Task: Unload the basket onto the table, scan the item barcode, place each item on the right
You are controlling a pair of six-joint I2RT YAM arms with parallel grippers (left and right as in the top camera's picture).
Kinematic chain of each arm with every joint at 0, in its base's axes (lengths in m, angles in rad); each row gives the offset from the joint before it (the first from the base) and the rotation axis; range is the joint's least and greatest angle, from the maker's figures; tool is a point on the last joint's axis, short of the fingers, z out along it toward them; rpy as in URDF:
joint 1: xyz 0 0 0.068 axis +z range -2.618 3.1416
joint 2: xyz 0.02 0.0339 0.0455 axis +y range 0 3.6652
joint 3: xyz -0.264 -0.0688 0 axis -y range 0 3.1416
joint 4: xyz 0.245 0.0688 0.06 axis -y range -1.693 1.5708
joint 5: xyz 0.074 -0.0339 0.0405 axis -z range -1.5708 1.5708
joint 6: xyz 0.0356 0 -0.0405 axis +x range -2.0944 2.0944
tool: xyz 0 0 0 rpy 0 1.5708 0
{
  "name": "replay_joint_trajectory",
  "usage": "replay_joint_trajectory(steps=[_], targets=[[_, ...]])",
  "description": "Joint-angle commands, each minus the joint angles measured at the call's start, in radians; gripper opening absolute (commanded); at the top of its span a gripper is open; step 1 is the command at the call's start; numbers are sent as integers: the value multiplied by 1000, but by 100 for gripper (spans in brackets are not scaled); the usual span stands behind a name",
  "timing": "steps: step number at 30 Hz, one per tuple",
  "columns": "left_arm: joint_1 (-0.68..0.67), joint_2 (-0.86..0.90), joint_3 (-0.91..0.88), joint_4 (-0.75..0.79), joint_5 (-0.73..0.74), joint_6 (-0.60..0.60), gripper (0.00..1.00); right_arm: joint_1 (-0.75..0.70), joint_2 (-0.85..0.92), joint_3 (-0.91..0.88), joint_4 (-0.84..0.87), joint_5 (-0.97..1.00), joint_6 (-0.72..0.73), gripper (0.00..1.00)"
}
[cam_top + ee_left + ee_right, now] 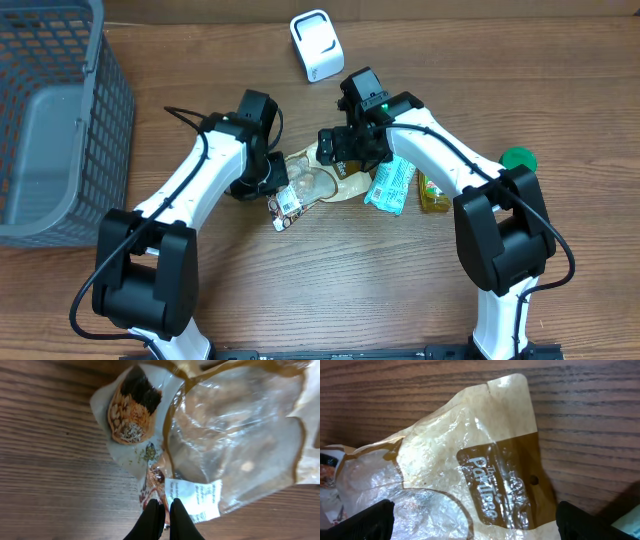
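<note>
The item is a crinkled clear plastic bag (318, 183) with a brown border, lying on the wooden table between both arms. My left gripper (164, 509) is shut on the bag's (235, 435) lower edge, right beside a white printed label (192, 497). In the overhead view my left gripper (280, 193) sits at the bag's left end. My right gripper (350, 152) hovers over the bag's upper right part. Its fingers (370, 520) stand wide open on either side of the bag (470, 475), holding nothing. A white scanner (316, 45) stands at the back of the table.
A grey mesh basket (100, 130) fills the left side. Right of the bag lie a light blue packet (390, 187), a small yellow-green packet (433, 193) and a green round lid (518, 158).
</note>
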State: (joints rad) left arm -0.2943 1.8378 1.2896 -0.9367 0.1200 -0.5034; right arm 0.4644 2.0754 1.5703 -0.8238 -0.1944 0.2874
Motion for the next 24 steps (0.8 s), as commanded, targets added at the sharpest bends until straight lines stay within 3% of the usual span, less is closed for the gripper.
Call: replay_joint_trajectory(steps=[1, 24], targets=[[-3, 6, -42, 33, 0, -13, 4, 2, 0, -7, 7, -37, -8, 100], [-1, 6, -173, 195, -78, -18, 4, 2, 5, -71, 89, -127, -4, 100]])
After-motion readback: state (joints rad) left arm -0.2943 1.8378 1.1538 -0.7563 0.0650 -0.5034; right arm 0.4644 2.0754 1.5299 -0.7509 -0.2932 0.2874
